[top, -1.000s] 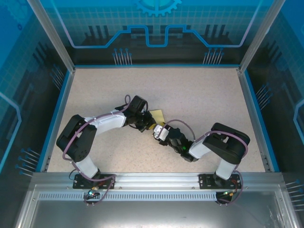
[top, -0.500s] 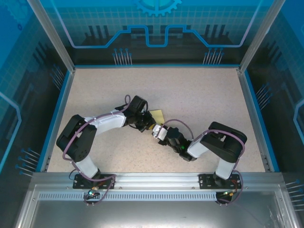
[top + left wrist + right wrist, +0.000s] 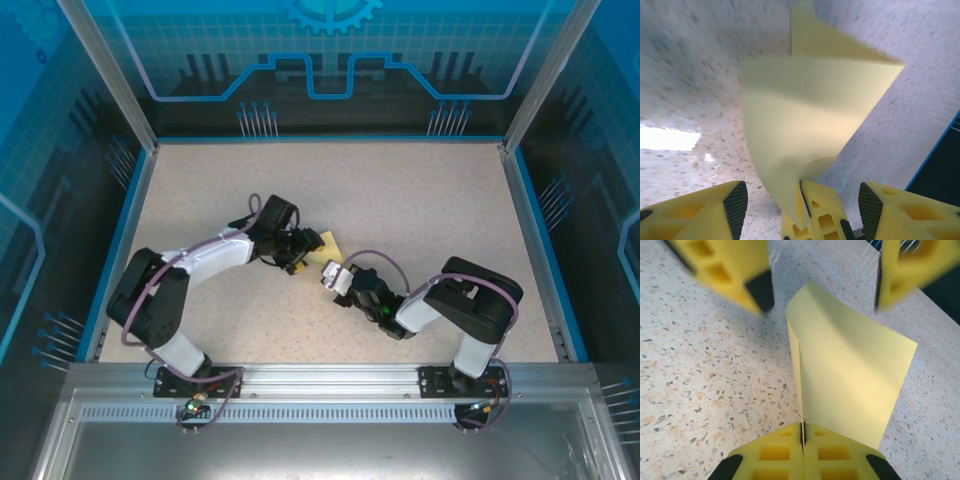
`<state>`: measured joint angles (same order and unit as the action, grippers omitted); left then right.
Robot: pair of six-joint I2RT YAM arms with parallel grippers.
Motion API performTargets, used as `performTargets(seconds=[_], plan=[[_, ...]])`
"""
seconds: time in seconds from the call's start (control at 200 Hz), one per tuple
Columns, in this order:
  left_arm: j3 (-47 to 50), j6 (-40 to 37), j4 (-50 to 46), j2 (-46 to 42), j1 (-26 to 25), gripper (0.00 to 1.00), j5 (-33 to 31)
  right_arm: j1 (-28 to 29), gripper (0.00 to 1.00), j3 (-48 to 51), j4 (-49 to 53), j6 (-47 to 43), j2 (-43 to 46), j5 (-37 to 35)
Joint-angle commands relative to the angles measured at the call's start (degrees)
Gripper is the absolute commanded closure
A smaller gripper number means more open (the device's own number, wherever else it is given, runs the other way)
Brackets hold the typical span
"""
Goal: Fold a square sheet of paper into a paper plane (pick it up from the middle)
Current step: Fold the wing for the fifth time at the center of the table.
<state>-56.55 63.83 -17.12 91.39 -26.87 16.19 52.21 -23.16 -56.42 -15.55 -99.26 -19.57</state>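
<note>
Holding item: sheet of paper (image 3: 850,380), pale yellow, doubled over along one crease, standing up off the table (image 3: 420,190) near its middle, between the two arms

- Right gripper (image 3: 802,432): fingers pressed together, pinching the paper's folded edge at its lower end.
- Left gripper (image 3: 802,200): fingers spread wide to either side of the paper, gripping nothing; the right gripper's closed fingers sit between them.
- Step in hand, as judged: an early fold, the sheet carried by one gripper alone; no pointed nose or centre ridge yet.
- Next move, as judged: calls for the free gripper to take a loose corner or the open edge cleanly, or for the sheet to be laid flat and pressed. The thin paper bows easily, so a skewed grip would spoil the crease.
- Hard to make out: in the overhead view only a small yellow patch shows past the grippers. The left fingers (image 3: 755,275) are blurred in the right wrist view. Whether the paper's far edge touches the table, and how many layers it has, cannot be told
</note>
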Motion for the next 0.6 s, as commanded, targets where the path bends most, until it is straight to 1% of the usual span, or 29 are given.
performTargets(seconds=[0.0, 0.125, 0.21, 0.31, 0.445, 0.595], plan=[[-0.7, -3.7, -3.8, -4.9, 3.0, 0.33, -3.1, -2.8, 1.00, 0.3, 4.5, 8.2, 4.6, 7.6], [2.3, -5.0, -1.4, -7.6, 4.9, 0.31, -3.4, -5.8, 1.00, 0.3, 9.5, 15.4, 8.4, 15.4], [4.3, -5.3, 1.8, -8.3, 4.9, 0.31, -2.4, -7.9, 1.00, -0.3, 12.8, 19.6, 9.7, 19.6], [7.0, -5.0, 7.2, -8.7, 4.6, 0.31, -0.4, -10.3, 1.00, -0.5, 14.6, 24.4, 10.4, 24.7], [9.1, -6.1, 11.2, -8.3, 3.5, 0.32, 0.5, -14.2, 1.00, -1.1, 15.7, 31.9, 10.6, 29.8], [10.1, -6.4, 14.7, -6.6, 1.8, 0.33, 1.5, -18.4, 1.00, -1.9, 17.3, 38.9, 10.7, 33.1]])
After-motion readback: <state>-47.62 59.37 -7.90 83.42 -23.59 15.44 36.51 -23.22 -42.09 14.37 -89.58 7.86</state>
